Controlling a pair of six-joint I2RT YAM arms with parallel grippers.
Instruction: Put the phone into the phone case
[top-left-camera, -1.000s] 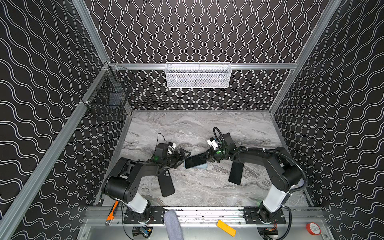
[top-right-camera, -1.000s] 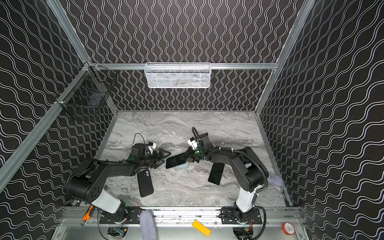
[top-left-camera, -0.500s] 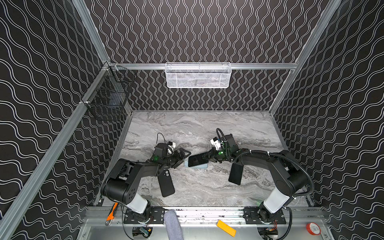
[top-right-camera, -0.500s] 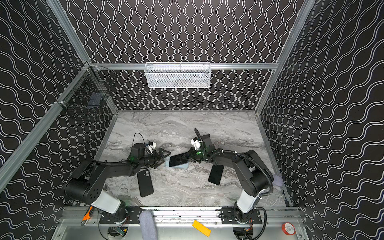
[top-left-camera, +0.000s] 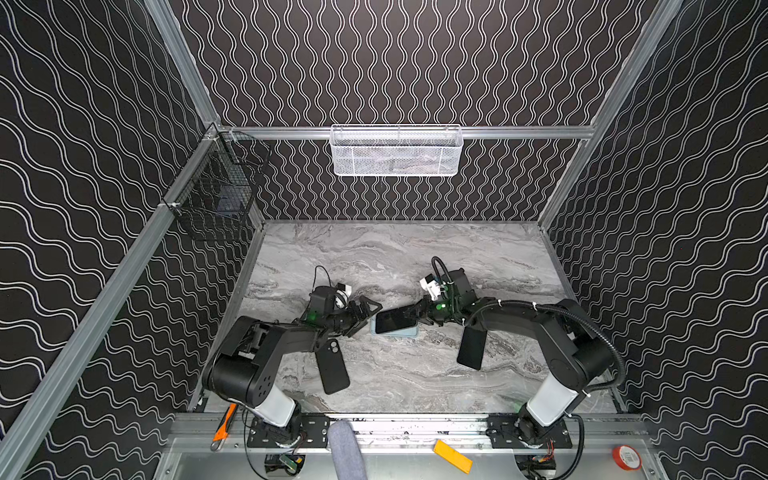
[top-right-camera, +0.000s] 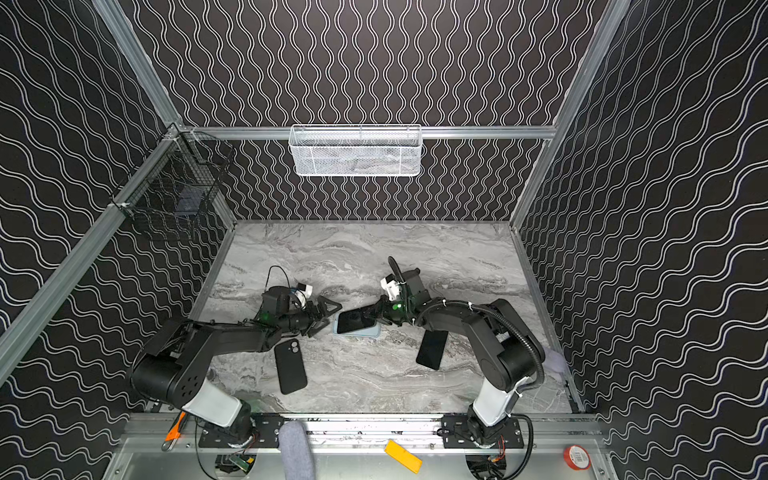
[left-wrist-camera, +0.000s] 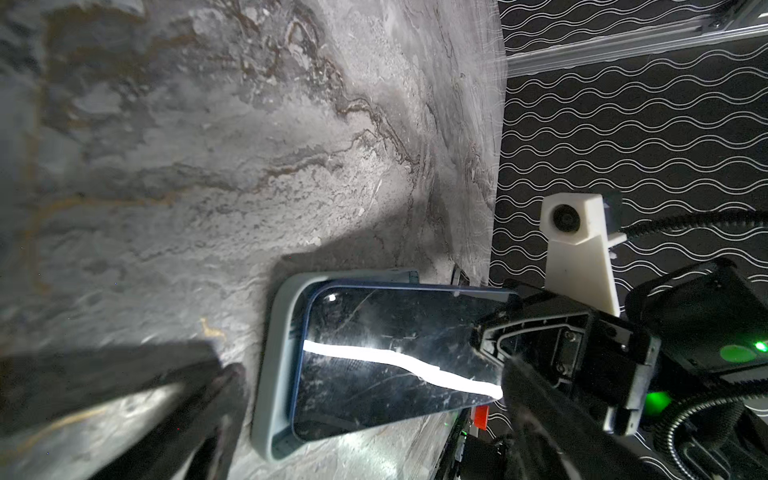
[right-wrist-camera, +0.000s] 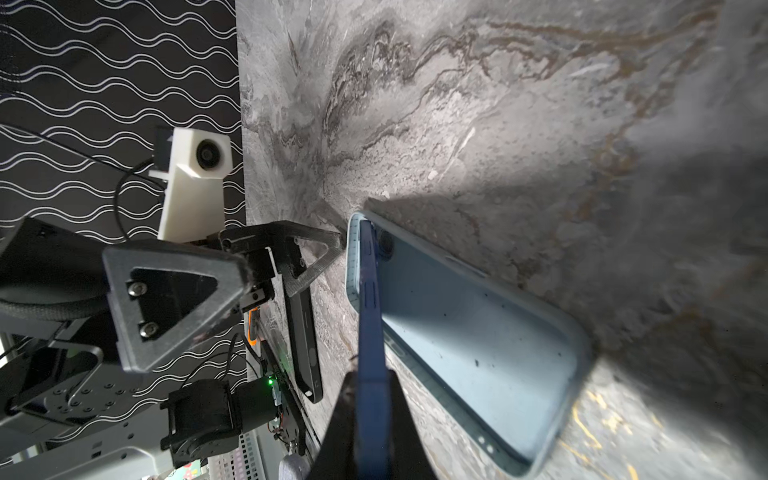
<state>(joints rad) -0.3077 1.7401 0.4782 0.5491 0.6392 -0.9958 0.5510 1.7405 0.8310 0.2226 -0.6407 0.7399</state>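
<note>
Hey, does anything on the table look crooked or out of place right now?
Yes. The blue phone sits tilted in the light blue case: one end is down inside it, while the right end effector holds the other end raised.

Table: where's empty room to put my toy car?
Bare: the table strip by the back wall, and the front patch between black case and dark phone. Crowded: the middle, where left gripper, right gripper, blue phone and blue case meet.

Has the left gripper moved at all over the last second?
No. In both top views the left gripper holds its spot, jaws open, just left of the light blue case, with the same gap to the black case.
</note>
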